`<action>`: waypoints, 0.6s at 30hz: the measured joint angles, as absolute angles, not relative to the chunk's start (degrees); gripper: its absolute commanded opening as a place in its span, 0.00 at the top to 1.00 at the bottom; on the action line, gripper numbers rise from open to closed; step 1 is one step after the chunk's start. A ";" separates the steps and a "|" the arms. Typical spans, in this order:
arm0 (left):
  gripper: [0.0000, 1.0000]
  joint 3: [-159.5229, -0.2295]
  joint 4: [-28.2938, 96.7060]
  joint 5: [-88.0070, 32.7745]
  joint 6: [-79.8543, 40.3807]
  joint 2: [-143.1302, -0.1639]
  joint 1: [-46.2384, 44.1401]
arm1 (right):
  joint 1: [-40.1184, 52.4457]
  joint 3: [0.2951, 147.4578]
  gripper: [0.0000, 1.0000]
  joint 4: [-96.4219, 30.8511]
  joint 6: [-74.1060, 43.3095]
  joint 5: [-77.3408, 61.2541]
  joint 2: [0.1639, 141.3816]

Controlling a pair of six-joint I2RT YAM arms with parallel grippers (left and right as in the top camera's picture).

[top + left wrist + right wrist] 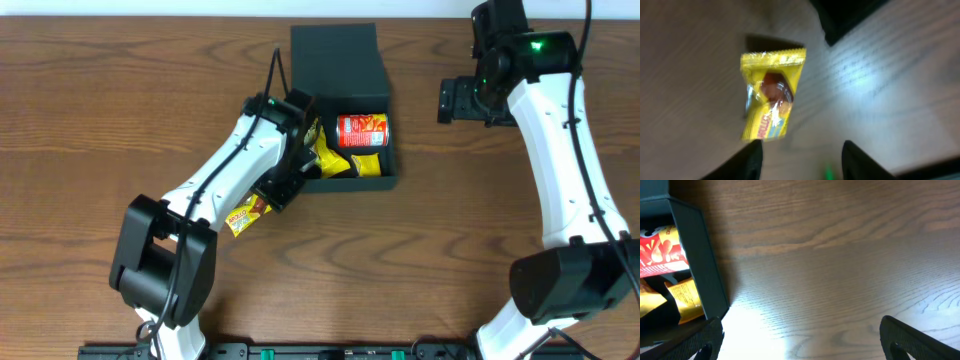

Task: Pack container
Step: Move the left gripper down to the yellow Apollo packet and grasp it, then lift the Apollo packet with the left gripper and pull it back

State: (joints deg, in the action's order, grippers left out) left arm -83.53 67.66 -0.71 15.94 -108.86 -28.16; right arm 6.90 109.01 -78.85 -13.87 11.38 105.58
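Note:
The dark teal container (pixel 375 180) stands open at the table's back middle, its lid (pixel 335 55) folded back. Inside lie a red chip can (pixel 362 130) and yellow snack packets (pixel 330 155). Another yellow packet (pixel 245 213) lies on the table by the container's front left corner. My left gripper (pixel 277 190) hovers just above and right of it, open and empty. In the left wrist view the packet (pixel 772 95) lies ahead of the open fingers (pixel 802 160). My right gripper (pixel 455 100) is open and empty, right of the container.
In the right wrist view the container's wall (pixel 695 255) is at the left, with the red can (pixel 660 250) and a yellow packet (pixel 687 297) inside; the open fingers (pixel 800 340) are over bare wooden table (pixel 840 255). A container corner (pixel 845 15) shows in the left wrist view.

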 measured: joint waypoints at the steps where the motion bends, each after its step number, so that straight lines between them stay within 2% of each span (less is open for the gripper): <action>1: 0.51 -81.93 65.47 -0.80 16.27 -108.86 -28.16 | 6.90 109.01 0.01 -78.94 -13.87 11.38 105.58; 4: 0.51 -76.01 59.68 -0.93 16.75 -108.88 -27.22 | 6.90 109.01 0.01 -79.40 -13.98 11.35 105.58; 18: 0.54 -73.89 58.70 0.21 18.48 -108.75 -21.10 | 6.90 109.01 0.01 -79.85 -14.02 10.83 105.58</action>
State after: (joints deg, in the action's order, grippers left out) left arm -73.89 58.70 0.21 18.48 -108.75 -21.10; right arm 6.90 109.01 -79.85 -14.02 10.83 105.58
